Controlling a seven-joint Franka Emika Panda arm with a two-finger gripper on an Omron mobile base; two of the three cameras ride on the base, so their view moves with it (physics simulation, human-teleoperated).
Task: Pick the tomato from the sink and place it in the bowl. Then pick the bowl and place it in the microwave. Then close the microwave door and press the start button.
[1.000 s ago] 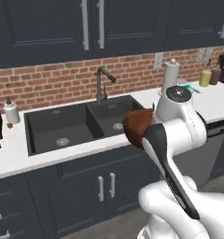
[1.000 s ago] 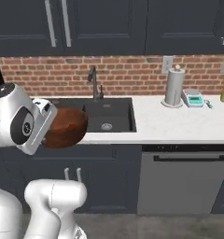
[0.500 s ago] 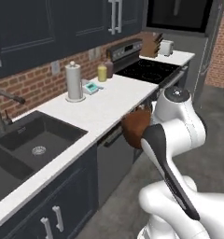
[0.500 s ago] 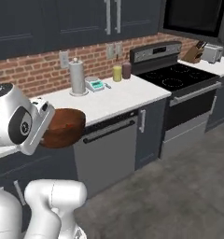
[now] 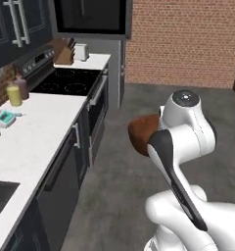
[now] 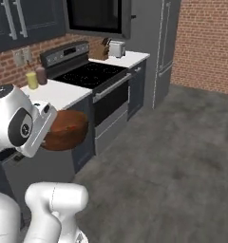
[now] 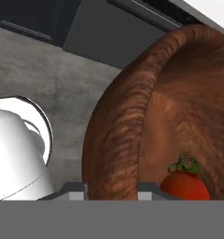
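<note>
Now clamped on the rim of the bowl [image 7: 132, 121] by the gripper [image 7: 109, 186], tomato [image 7: 184, 184] already inside, carried above the floor near the stove [image 6: 90, 73], microwave [image 6: 97, 16] far ahead; loading, door and start button left.

No legible text, labels, brands or numbers anywhere. Stove control panel [image 6: 66, 51] at about 11 o'clock in the right base view: display too small and blurred to read. Yellow bottle [image 5: 13, 94] at 9 o'clock in the left base view: no readable label. Toaster [image 6: 117, 48] at 12 o'clock: plain, no markings.
</note>
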